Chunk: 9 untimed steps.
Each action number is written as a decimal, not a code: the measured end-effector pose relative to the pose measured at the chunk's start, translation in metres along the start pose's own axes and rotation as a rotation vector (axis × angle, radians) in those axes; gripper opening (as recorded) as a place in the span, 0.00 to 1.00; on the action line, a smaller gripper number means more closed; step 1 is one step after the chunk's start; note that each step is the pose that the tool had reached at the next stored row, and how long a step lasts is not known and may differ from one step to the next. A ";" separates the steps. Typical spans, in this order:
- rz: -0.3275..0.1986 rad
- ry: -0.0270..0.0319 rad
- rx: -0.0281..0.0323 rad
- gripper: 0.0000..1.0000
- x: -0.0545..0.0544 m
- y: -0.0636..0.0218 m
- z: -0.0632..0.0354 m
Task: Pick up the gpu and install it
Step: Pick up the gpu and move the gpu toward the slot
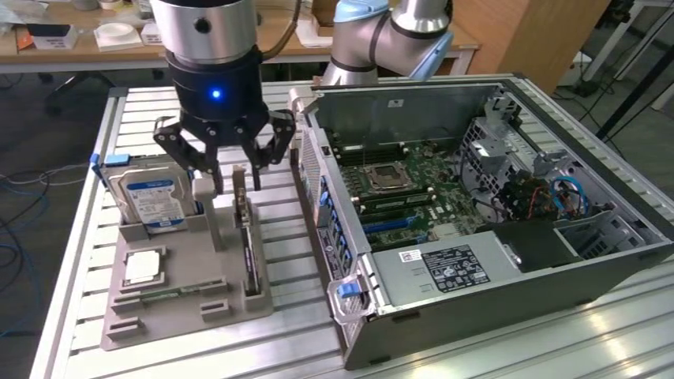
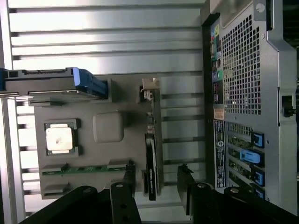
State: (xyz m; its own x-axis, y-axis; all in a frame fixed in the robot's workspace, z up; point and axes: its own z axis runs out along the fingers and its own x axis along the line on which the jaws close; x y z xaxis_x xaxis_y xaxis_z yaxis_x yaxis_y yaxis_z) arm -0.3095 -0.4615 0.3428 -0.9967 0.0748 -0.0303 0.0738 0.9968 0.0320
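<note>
Wrist view: pincer released, straddling gpu edge w/ gaps both sides.

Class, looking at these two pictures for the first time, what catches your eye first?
The black tool hangs open over the gpu, which stands on edge in a grey holder. At the exterior view's right lies an open computer case, motherboard exposed.

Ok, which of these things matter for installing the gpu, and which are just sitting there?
For the job:
- gpu, standing on edge in the grey tray
- gripper, open, just over the gpu
- open computer case

Just lying about:
- hard drive
- processor chip
- memory stick
</note>
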 end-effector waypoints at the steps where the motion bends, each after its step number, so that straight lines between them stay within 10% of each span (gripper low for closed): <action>1: 0.000 -0.0002 -0.0002 0.49 -0.002 0.0001 0.0020; 9: 0.000 -0.0002 -0.0002 0.49 -0.007 -0.0070 0.0164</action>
State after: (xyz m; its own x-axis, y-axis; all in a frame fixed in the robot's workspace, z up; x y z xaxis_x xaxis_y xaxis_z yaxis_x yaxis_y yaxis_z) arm -0.3026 -0.4685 0.3264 -0.9967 0.0748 -0.0305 0.0738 0.9968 0.0321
